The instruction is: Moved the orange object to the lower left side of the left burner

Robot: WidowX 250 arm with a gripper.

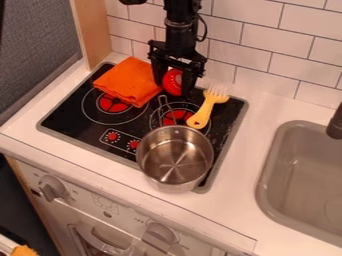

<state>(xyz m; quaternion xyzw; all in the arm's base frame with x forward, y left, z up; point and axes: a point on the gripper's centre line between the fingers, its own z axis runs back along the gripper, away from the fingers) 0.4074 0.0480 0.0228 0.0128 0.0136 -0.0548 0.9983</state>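
Observation:
The gripper [174,89] hangs over the back of the stove, right of the orange cloth, its fingers apart. A red rounded shape shows between the fingers; whether they touch it I cannot tell. The orange object is a folded cloth [128,81] lying on the back left of the black stove top, behind the left burner [112,103] and partly over its upper edge. The gripper's left finger is close beside the cloth's right edge; contact is unclear.
A steel pot [175,159] stands at the stove's front right, its handle pointing back over the right burner [178,116]. A yellow fork-like utensil [208,108] lies right of the gripper. The sink [300,175] is at right, the tiled wall behind.

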